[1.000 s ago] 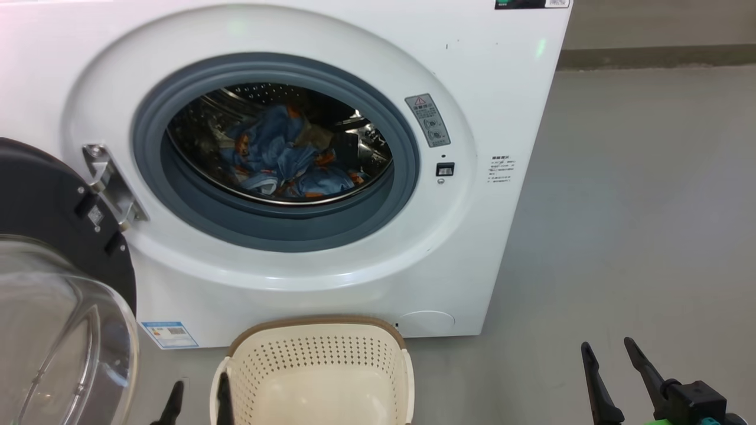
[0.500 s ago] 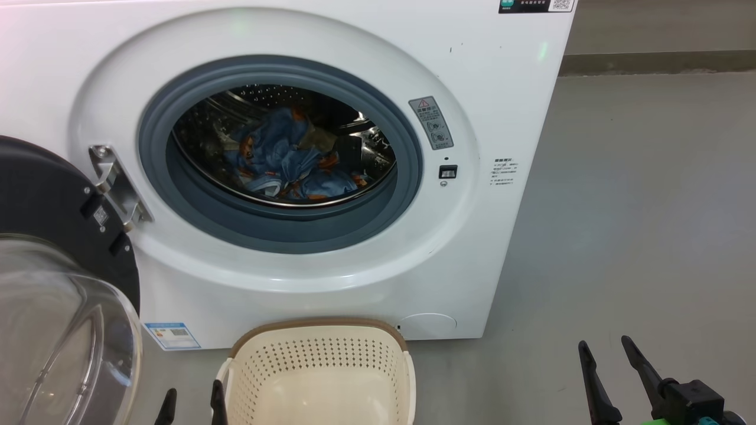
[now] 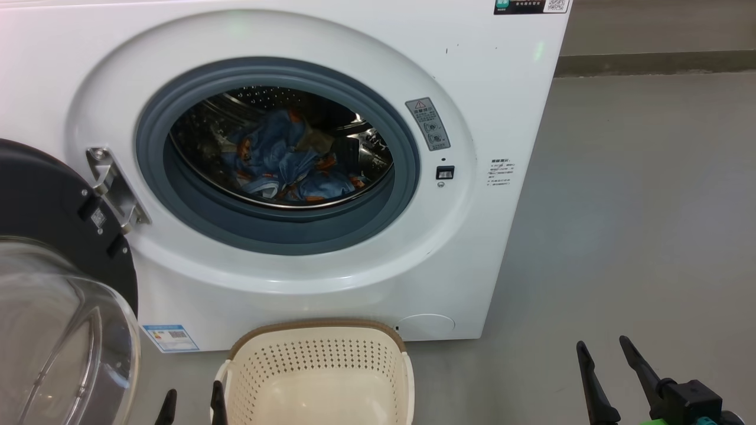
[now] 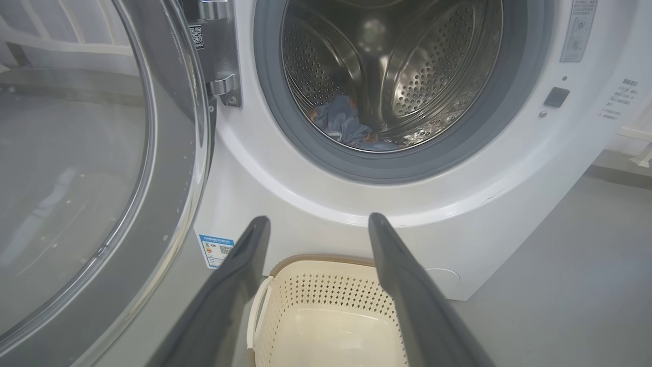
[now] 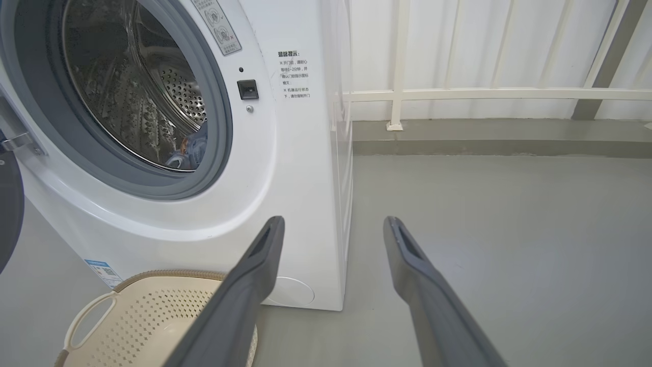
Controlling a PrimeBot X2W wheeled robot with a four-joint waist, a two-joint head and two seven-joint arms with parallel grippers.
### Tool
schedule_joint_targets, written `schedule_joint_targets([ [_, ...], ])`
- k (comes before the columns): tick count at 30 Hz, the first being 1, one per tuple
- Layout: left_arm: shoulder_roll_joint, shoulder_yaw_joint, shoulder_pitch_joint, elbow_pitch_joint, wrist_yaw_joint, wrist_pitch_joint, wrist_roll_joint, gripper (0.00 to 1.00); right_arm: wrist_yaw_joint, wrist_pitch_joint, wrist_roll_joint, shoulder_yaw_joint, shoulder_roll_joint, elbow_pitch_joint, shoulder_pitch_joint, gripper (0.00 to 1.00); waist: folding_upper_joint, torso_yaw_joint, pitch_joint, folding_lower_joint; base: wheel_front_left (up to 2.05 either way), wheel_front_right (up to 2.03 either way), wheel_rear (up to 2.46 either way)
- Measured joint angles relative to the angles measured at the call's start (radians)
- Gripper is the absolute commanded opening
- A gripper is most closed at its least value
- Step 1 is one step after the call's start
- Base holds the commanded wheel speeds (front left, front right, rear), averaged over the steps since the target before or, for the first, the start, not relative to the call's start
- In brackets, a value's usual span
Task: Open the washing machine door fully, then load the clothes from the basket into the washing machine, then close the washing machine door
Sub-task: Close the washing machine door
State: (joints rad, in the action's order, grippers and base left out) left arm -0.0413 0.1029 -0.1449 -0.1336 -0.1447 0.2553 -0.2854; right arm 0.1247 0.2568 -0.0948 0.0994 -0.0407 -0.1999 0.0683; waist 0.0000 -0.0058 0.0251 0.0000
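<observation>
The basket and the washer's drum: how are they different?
The basket is cream plastic; the drum is shiny steel. The basket stands on the floor with its mouth facing up; the drum opens toward the front. What shows of the basket's inside is bare, while the drum holds the blue clothes. Both have walls full of small holes.

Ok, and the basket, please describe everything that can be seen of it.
The basket is a small rounded tub of cream-white plastic, walls pierced with rows of small holes, with a brown woven-look rim and a pale loop handle at the side. It stands upright on the grey floor, close before the washing machine, below its round opening. What shows of its inside is empty. The open left gripper hangs by its left side; contact cannot be told.
</observation>
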Motion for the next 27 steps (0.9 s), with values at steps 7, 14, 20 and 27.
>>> schedule_joint_targets([
  [7, 0.000, 0.000, 0.000, -0.004, 0.002, 0.000, 0.000, 1.00, 0.000, 0.000, 0.000, -0.006, 0.000, -0.001, 0.000, 1.00, 0.0000, -0.003, -0.001, 0.0000, 0.00, 0.00, 0.00],
  [14, 0.000, 0.001, 0.000, -0.007, 0.010, 0.000, 0.000, 1.00, 0.000, 0.000, 0.000, -0.011, 0.000, -0.001, 0.000, 1.00, 0.0000, -0.010, -0.001, 0.0000, 0.00, 0.00, 0.00],
  [20, 0.000, -0.002, 0.001, -0.009, 0.017, 0.000, 0.008, 1.00, 0.000, 0.000, 0.000, -0.016, 0.000, -0.001, 0.000, 1.00, 0.0000, -0.013, -0.003, 0.0000, 0.00, 0.00, 0.00],
  [27, 0.000, -0.005, 0.001, -0.011, 0.008, 0.000, 0.009, 1.00, 0.000, 0.000, 0.000, -0.018, 0.000, -0.001, 0.000, 1.00, 0.0000, -0.017, -0.002, 0.0001, -0.51, 0.53, -0.02],
])
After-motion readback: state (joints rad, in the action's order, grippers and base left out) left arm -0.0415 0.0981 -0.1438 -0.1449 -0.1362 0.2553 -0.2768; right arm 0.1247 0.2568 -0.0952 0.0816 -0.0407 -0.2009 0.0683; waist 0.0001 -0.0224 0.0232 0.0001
